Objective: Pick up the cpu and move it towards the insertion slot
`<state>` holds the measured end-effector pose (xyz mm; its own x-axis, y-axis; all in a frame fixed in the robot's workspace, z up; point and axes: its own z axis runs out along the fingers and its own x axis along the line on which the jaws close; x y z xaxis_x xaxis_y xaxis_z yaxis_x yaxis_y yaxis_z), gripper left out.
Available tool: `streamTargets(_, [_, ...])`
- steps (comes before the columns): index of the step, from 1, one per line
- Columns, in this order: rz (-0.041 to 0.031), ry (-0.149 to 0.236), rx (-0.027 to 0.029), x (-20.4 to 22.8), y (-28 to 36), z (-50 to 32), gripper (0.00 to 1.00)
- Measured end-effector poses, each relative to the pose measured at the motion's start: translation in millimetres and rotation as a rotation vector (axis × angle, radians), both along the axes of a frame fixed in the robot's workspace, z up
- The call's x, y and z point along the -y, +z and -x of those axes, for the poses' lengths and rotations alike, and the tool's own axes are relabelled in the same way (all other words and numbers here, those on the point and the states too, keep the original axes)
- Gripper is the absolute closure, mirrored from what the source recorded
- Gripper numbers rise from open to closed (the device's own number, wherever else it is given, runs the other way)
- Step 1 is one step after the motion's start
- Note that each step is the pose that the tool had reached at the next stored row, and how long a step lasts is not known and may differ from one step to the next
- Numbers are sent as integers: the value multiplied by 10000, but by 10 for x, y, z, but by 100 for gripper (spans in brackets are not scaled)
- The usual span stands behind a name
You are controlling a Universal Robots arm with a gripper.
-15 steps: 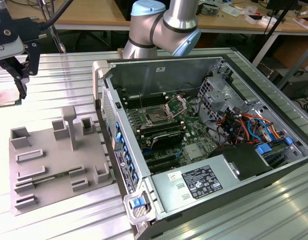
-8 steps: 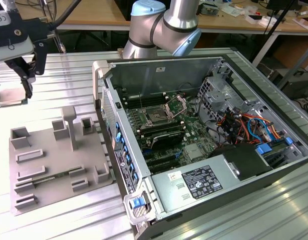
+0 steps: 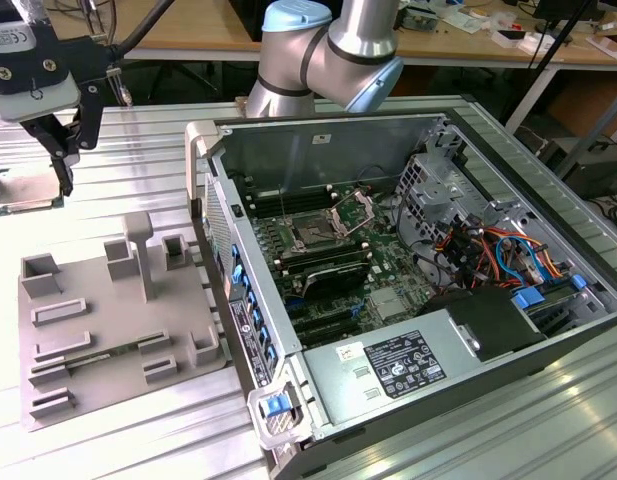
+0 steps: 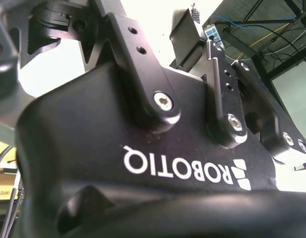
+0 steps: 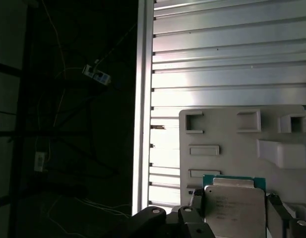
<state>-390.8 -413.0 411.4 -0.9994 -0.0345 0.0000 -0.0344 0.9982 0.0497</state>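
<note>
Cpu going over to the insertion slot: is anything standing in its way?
Yes. In the exterior view, the grey tray's tall blocks and the computer case's side wall stand between the cpu and the insertion slot.

My gripper (image 5: 234,210) is showing matte black, and the cpu (image 5: 235,218) is gleaming pale silver with a teal-green edge. The tray (image 5: 232,134) is looking plain grey, the table (image 5: 232,49) is shining in silver ribs, and the insertion slot (image 3: 313,237) is glinting steel around black.
</note>
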Motion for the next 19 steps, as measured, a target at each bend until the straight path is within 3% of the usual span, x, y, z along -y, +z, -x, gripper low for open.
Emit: streamTargets(19, [27, -1, -1, 0, 0, -142, 45])
